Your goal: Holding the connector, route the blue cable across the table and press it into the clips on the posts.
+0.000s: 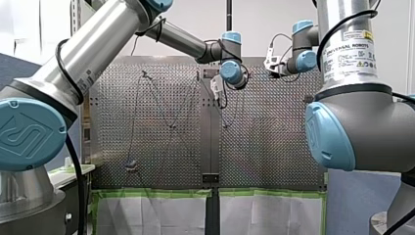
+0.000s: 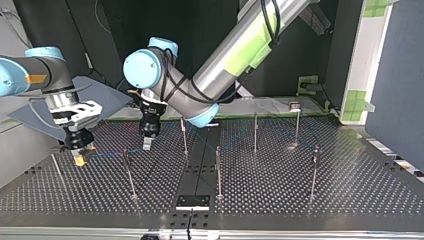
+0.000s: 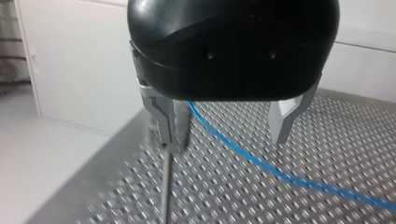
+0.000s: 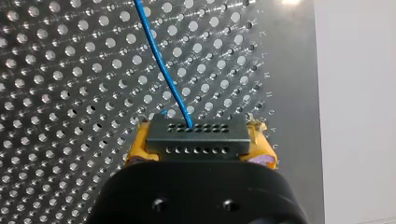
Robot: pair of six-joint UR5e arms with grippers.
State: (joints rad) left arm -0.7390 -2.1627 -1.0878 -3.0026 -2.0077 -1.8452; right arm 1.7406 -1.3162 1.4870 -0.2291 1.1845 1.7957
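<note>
my right gripper [image 4: 201,144] has its yellow pads [image 4: 138,150] clamped on the 2 sides of the black connector [image 4: 196,133], and the blue cable [image 4: 161,65] leaves the connector's face and runs ahead over the perforated table [image 4: 56,93]. my left gripper [image 3: 223,123] stands with its 2 metal fingers [image 3: 282,119] apart, and the cable passes between them, close to the finger just beside the top of a thin post [image 3: 166,196]. in the top view this gripper hangs between 2 posts, near the right gripper at the view's left.
</note>
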